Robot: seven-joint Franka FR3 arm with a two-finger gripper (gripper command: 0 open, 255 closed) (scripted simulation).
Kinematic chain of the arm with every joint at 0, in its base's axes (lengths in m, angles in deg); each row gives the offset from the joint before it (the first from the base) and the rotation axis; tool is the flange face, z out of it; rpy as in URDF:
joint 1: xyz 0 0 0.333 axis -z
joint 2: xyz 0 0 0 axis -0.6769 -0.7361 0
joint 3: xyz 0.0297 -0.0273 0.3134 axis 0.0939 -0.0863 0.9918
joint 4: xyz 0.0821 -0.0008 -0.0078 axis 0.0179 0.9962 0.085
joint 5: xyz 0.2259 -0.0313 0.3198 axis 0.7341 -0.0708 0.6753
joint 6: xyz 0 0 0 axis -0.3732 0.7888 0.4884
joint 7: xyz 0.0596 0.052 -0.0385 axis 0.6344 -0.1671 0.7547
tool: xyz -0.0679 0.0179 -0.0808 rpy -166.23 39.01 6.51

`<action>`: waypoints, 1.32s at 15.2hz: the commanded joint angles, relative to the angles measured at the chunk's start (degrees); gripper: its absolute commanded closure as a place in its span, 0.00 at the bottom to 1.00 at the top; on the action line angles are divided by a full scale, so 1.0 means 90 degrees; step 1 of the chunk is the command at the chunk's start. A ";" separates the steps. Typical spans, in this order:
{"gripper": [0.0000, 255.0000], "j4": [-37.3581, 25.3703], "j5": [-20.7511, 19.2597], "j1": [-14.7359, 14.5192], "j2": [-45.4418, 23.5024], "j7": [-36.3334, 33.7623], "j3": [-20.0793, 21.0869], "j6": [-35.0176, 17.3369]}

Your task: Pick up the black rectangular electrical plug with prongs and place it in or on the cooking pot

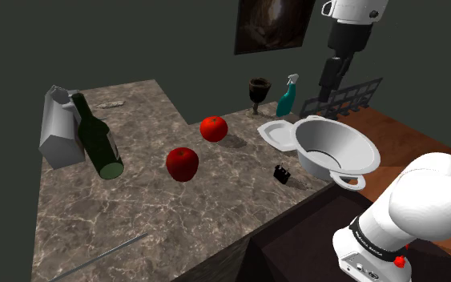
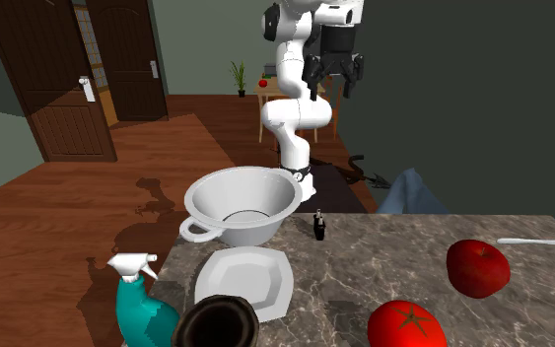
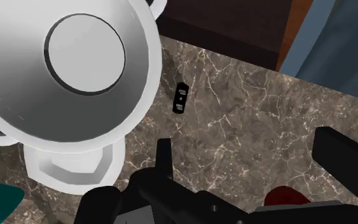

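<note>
The small black plug lies on the marble counter, a short way from the pot. The wide grey cooking pot stands empty at the counter's end, one loop handle toward the stand. My gripper hangs high above the pot and plug, open, with nothing between its fingers. In the wrist view the plug sits ahead of the nearer finger, next to the pot's rim.
A white plate touches the pot. A red apple, a tomato, a green bottle, a grey carton, a teal spray bottle and a dark goblet share the counter. A thin rod lies near its front.
</note>
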 commanded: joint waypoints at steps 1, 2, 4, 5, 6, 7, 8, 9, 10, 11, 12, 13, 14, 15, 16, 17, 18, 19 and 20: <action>0.00 0.0000 0.0000 0.0000 0.0000 0.0000 0.0000 0.0000; 0.00 0.0245 -0.0002 0.0015 0.0046 -0.0087 0.0057 -0.0209; 0.00 0.0713 -0.0006 0.0044 0.0110 -0.0264 0.0172 -0.0633; 0.00 0.0937 -0.0006 0.0059 0.0128 -0.0353 0.0232 -0.0848; 0.00 0.1154 -0.0008 0.0073 0.0136 -0.0444 0.0291 -0.1066; 0.00 0.1364 -0.0009 0.0086 0.0133 -0.0536 0.0350 -0.1286; 0.00 0.1567 -0.0010 0.0102 0.0119 -0.0628 0.0412 -0.1511; 0.00 0.1762 -0.0012 0.0118 0.0093 -0.0722 0.0474 -0.1739; 0.00 0.1951 -0.0014 0.0134 0.0055 -0.0818 0.0536 -0.1971; 0.00 0.2132 -0.0017 0.0152 0.0004 -0.0916 0.0601 -0.2207; 0.00 0.2305 -0.0022 0.0171 -0.0060 -0.1016 0.0666 -0.2449; 0.00 0.2470 -0.0029 0.0192 -0.0138 -0.1118 0.0732 -0.2696; 0.00 0.2626 -0.0038 0.0216 -0.0231 -0.1223 0.0800 -0.2949; 0.00 0.2774 -0.0051 0.0241 -0.0339 -0.1332 0.0867 -0.3207; 0.00 0.2913 -0.0067 0.0271 -0.0464 -0.1444 0.0937 -0.3471; 0.00 0.3042 -0.0088 0.0306 -0.0604 -0.1560 0.1010 -0.3742; 0.00 0.3161 -0.0114 0.0347 -0.0761 -0.1679 0.1086 -0.4018; 0.00 0.3269 -0.0148 0.0395 -0.0936 -0.1805 0.1164 -0.4300; 0.00 0.3367 -0.0191 0.0450 -0.1128 -0.1938 0.1244 -0.4588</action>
